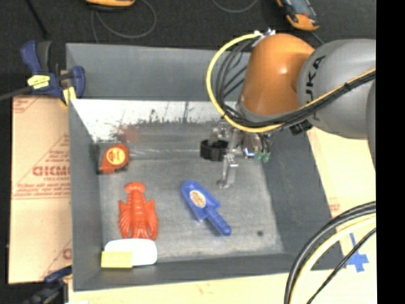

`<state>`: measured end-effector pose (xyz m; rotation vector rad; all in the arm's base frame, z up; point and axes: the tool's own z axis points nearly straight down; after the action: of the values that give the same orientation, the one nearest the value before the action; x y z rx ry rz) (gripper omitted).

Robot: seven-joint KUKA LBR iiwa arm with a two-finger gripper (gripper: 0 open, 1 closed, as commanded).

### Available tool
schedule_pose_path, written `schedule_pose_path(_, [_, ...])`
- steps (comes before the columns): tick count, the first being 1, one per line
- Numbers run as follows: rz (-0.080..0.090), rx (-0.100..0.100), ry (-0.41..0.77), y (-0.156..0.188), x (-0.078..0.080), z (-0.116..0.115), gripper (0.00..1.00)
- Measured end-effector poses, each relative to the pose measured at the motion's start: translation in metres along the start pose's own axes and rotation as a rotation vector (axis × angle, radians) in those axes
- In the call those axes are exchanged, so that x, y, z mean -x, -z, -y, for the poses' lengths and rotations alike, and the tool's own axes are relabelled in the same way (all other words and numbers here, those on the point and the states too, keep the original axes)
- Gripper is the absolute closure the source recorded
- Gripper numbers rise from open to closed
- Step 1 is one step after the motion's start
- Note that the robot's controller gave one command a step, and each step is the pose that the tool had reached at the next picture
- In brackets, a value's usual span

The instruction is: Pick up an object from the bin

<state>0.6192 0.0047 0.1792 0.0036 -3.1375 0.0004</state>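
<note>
Hanging below the orange-capped wrist in the right half of the grey bin (190, 68), the gripper (226, 175) is seen over bare floor towards the back wall, and whether it is open or closed cannot be told. The nearest thing, a blue plastic tool (204, 206) with an oval label, is laid slantwise near the bin's middle, just beside the gripper. A red toy lobster (137, 213), an orange tape measure (114, 158) and a white-and-yellow block (130, 254) are spread along the view's left side.
</note>
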Motion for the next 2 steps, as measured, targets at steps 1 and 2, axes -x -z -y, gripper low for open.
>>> schedule_pose_path(1, [0.007, 0.0, 0.0, 0.005, 0.001, 0.0, 0.0])
schedule_pose_path(2, [0.011, -0.001, 0.084, -0.034, -0.031, -0.016, 0.0])
